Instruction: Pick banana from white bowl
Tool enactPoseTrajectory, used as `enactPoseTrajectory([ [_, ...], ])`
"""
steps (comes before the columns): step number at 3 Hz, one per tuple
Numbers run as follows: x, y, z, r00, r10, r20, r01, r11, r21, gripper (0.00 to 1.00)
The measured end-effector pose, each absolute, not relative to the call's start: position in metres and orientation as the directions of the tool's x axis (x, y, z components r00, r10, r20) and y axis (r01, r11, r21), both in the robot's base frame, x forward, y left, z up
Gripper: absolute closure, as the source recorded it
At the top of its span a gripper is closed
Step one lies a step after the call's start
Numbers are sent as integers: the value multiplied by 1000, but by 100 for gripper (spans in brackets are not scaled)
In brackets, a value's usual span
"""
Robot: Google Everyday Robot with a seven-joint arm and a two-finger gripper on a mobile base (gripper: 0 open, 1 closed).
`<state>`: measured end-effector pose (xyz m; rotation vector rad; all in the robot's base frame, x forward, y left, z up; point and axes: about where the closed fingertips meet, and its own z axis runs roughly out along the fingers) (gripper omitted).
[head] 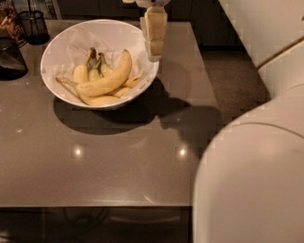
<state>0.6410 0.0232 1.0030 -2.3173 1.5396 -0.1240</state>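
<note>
Cream-coloured pincer [154,54] hangs tip-down from the arm at the top of the camera view, over the far right rim of the white bowl [58,45]. Empty, nothing in it. Open or closed: cannot tell from this angle, it reads as one pale column. It is not touching the fruit, and its tip sits just beside the upper end of the banana [109,77], apart from it.

Banana is in the bowl, not lifted. It is the long, plain yellow one, lying diagonally on top of the pile, its high end toward the pincer and its low end toward the near left. Shorter bananas [81,73] with green-brown stems sit behind and under it, touching it. Crinkled white lining shows beneath the fruit.

Bowl stands on the grey tabletop [115,167], toward the far left. The shadow of bowl and arm falls to the right on the tabletop. Small dark wire-mesh cup [33,25] is at the far left corner, just beside the bowl. White robot body [255,187] fills the near right.

Progress: early, as I judge it. Approach is nearly lined up over the bowl. No contact, no grasp, no lift. Left to do: move slightly left over the banana, descend, close on it, raise it clear of the rim. Risk: the neighbouring bananas may get caught too.
</note>
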Motion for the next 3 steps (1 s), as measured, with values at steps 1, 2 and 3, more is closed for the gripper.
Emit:
enactPoseTrajectory([
  [1, 665, 58, 1010, 414, -892, -183, -871, -330, -363, 0],
  [2, 678, 76, 1008, 387, -893, -227, -886, -293, -360, 0],
  [3, 684, 79, 1009, 401, -883, -245, -875, -289, -389, 0],
])
